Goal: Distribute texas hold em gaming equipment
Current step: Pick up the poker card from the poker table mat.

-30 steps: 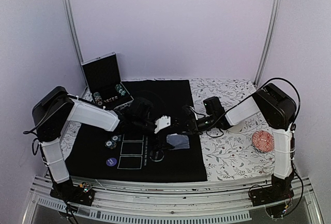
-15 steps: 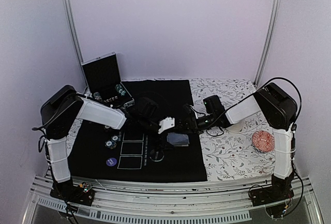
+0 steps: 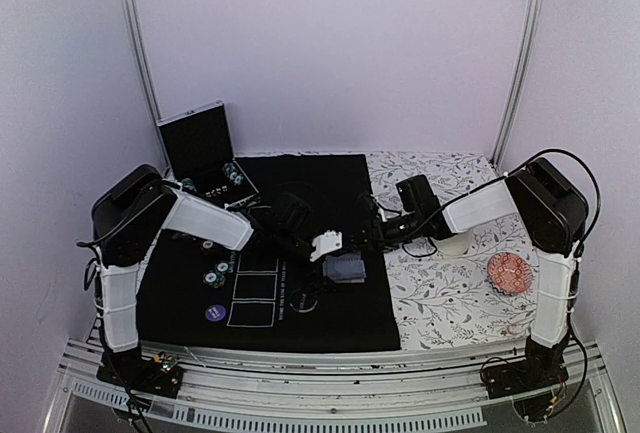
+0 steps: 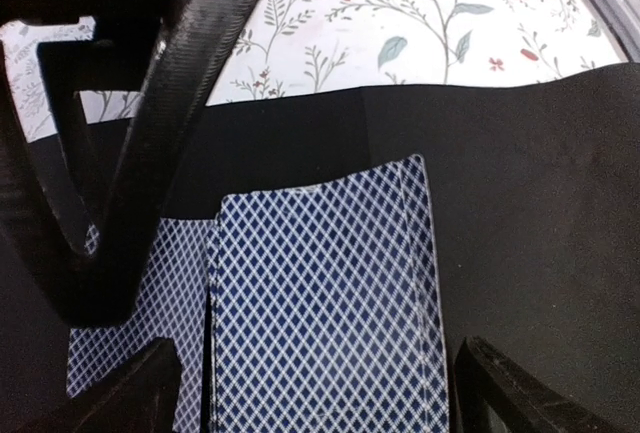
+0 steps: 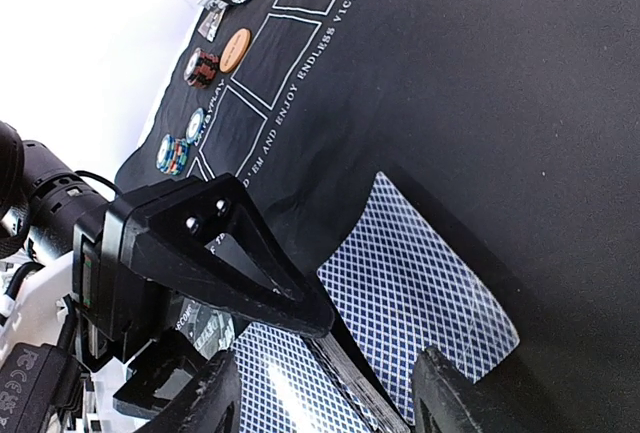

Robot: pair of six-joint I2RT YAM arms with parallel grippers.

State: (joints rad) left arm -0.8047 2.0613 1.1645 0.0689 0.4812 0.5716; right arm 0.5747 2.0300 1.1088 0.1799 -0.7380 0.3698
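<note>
Top cam: my arms meet over the right part of the black mat. Left gripper and right gripper are tip to tip, with the deck a grey patch just below them near the mat's right edge. My forearms cover the mat's centre strip. Around it: open case far left, chips and a purple-blue disc on the mat's left side, cream cup half behind my right arm, reddish dish on the floral tablecloth. No print legible from here. Versus 1 s ago: left arm has swung further in toward centre, right elbow has drifted outward, deck in about the same spot. Left wrist: the lattice-backed deck sits between the fingertips of the left gripper. Its edges run just beside both tips, but contact isn't resolvable, so clamped or not I cannot tell. A loose card pokes out on one side, partly under my right gripper's black finger. Right wrist: right gripper has its fingertips spread, nothing pinched. The loose card is flat on the mat. The deck is half hidden by my left gripper's finger. Mat print reads "'EM AND ENJOY ENDLESS VICTORIES" (words before that not readable), next to white outlined boxes. Beyond: orange disc, chips.
</note>
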